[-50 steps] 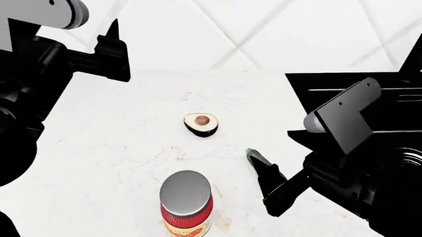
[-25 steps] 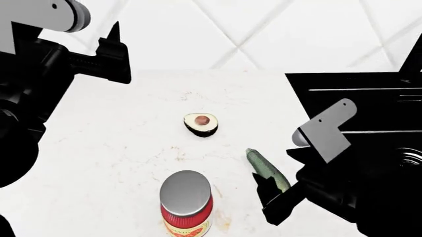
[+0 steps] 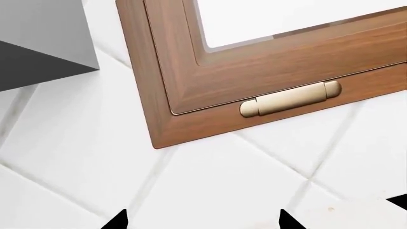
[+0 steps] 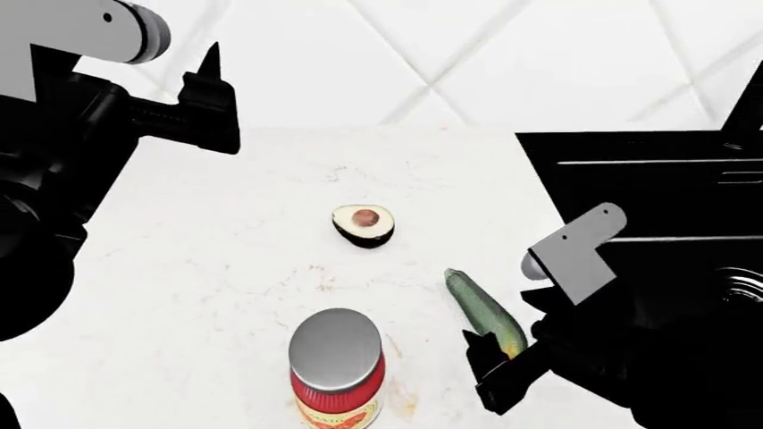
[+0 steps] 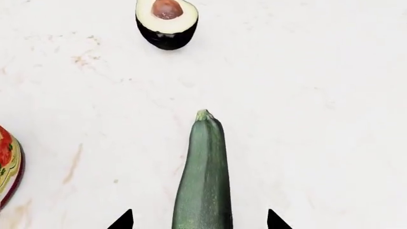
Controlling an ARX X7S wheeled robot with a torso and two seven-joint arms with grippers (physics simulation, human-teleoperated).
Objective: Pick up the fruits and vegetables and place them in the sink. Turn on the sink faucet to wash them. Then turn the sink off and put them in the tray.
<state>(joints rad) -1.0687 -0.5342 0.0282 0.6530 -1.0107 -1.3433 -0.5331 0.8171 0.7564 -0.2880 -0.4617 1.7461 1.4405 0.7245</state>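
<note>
Head view: white marbled surface (image 4: 238,268), tiled wall behind. Halved avocado (image 4: 364,224) lies near the middle of it, cut face up, pit showing. Zucchini (image 4: 487,311) lies nearer the robot and to the right, apart from the avocado, running diagonally with its stem end pointing toward the avocado. Jar (image 4: 338,369) with grey lid and red label stands upright at the near edge, left of the zucchini, not touching it. Black sink (image 4: 632,179) occupies the right side; only part of the basin shows.

Right tool (image 4: 491,368) sits low over the near end of the zucchini. Right wrist view: zucchini (image 5: 203,176) runs straight up the middle between the two black fingertips (image 5: 122,220), which stand wide on either side with clear gaps to the vegetable; no contact seen. Avocado (image 5: 167,22) lies beyond the stem tip, well apart. Edge of the jar (image 5: 9,167) shows at the side.

Left tool (image 4: 205,94) is raised at the far left, over the back edge of the surface. Left wrist view: its two tips (image 3: 117,221) are spread wide, nothing between them, facing white tiles and a wooden cabinet door (image 3: 190,86) with a brass handle (image 3: 290,98).
</note>
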